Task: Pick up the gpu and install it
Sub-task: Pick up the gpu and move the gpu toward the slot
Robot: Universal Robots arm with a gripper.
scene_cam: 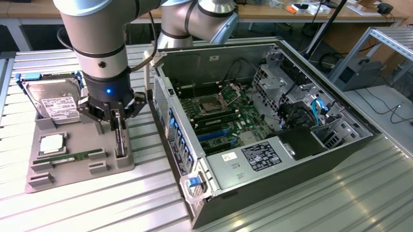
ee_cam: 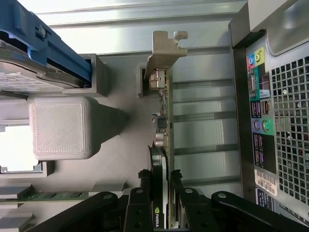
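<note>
The gpu (scene_cam: 120, 141) is a thin black card standing on edge in a slot of the grey holder (scene_cam: 96, 169), on the side nearest the computer case. My gripper (scene_cam: 117, 123) comes straight down onto it. In the wrist view the gpu (ee_cam: 162, 123) runs away from me, its silver bracket (ee_cam: 163, 53) at the far end by the holder's slot. My gripper (ee_cam: 160, 176) has its black fingers (ee_cam: 144, 178) pressed against both faces of the card's black housing, shut on it.
The holder also carries a hard drive in a blue caddy (scene_cam: 55, 102), a processor (scene_cam: 51, 145) and a green memory stick (scene_cam: 74, 157). The open computer case (scene_cam: 258, 121) lies at the exterior view's right, its rear ports (ee_cam: 260, 116) close beside the gpu.
</note>
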